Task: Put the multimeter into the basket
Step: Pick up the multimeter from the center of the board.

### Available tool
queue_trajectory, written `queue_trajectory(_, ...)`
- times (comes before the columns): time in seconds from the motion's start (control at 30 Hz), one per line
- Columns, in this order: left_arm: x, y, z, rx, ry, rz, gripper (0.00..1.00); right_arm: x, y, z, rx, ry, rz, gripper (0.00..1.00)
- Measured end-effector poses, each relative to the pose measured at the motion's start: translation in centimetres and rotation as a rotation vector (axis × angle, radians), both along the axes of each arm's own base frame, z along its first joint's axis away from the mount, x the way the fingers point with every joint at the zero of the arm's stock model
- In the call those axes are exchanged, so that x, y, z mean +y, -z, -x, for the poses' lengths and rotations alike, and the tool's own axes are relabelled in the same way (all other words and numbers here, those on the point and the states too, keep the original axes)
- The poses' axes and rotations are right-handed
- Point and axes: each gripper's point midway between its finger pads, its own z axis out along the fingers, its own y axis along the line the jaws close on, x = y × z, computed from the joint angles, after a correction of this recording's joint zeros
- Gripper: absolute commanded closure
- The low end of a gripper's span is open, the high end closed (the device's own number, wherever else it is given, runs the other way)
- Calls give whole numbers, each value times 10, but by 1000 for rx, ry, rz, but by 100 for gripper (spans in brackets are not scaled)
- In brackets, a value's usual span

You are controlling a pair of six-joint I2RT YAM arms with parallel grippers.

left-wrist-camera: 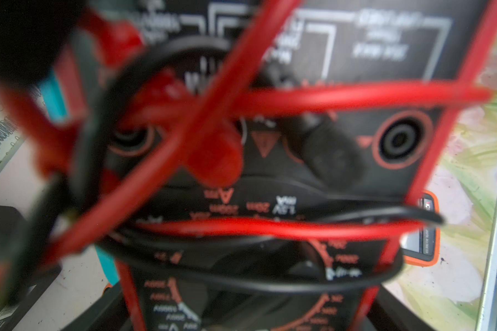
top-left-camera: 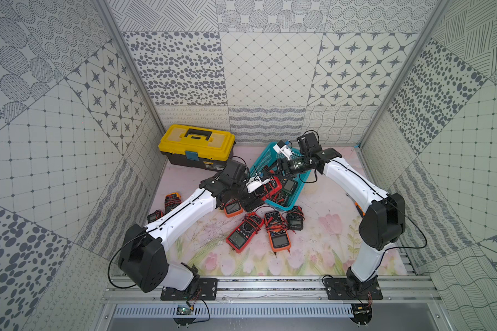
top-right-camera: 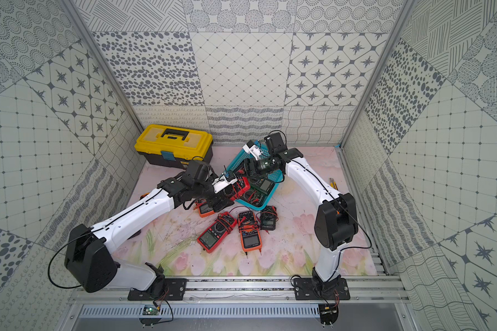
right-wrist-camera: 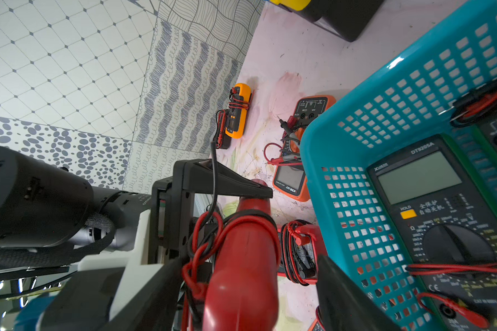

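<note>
While pinched across its width by the wide-spread left gripper (top-left-camera: 266, 190), raised just beside the rim of the basket (right-wrist-camera: 370, 114), treat the red multimeter (right-wrist-camera: 241, 301) as rigid, hefty and probably slick-shelled. Take hold across the long side edges, clear of the wound leads (left-wrist-camera: 299, 229). Note the right gripper (right-wrist-camera: 250, 258) straddling it, part-open, not clamped.

Bright, even light; left wrist view blurred (close-up)
</note>
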Motion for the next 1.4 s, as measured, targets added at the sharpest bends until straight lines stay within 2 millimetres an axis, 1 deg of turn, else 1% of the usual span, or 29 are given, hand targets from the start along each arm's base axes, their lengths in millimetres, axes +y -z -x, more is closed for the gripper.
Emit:
queue_trajectory(0.2, -1, 3, 1, 4, 15, -9, 100, 6, 6, 8, 18, -37, 3, 36)
queue_trajectory(0.33, -2, 4, -2, 5, 15, -13, 100, 7, 8, 11, 27, -45, -2, 48)
queue_trajectory(0.4, -1, 7, -3, 12, 13, -26, 100, 6, 11, 10, 33, -39, 1, 50)
queue_trajectory(0.47, -2, 9, -4, 16, 14, -36, 100, 5, 14, 10, 42, -36, 4, 56)
queue_trajectory(0.57, -2, 12, -5, 20, 11, -47, 100, 4, 16, 9, 40, -32, 4, 74)
queue_trajectory(0.67, -2, 13, -6, 21, 8, -51, 100, 4, 18, 8, 43, -26, 8, 98)
queue_trajectory(0.7, -2, 13, -7, 18, 5, -52, 91, 4, 18, 7, 42, -24, 8, 100)
queue_trajectory(0.73, -1, 13, -8, 14, 2, -52, 68, 4, 17, 6, 40, -20, 9, 100)
queue_trajectory(0.77, -1, 13, -9, 10, -2, -50, 55, 4, 17, 5, 38, -16, 9, 100)
queue_trajectory(0.8, -1, 13, -10, 7, -7, -49, 45, 5, 17, 4, 35, -12, 9, 100)
queue_trajectory(0.9, 1, 10, -13, -3, -29, -29, 12, 6, 14, -1, 35, 10, -1, 100)
queue_trajectory(0.93, 2, 7, -15, -10, -40, -17, 7, 7, 12, -4, 34, 20, -10, 100)
queue_trajectory(1.0, 5, 3, -17, -23, -56, 5, 2, 6, 7, -9, 33, 48, -34, 100)
queue_trajectory(1.03, 5, -1, -18, -32, -60, 20, 1, 7, 4, -10, 34, 60, -47, 100)
queue_trajectory(1.23, 5, -20, -21, -80, -69, 116, 1, 1, -8, -20, 62, 140, -106, 100)
queue_trajectory(1.4, 2, -28, -23, -100, -66, 172, 1, -6, -10, -26, 98, 199, -142, 100)
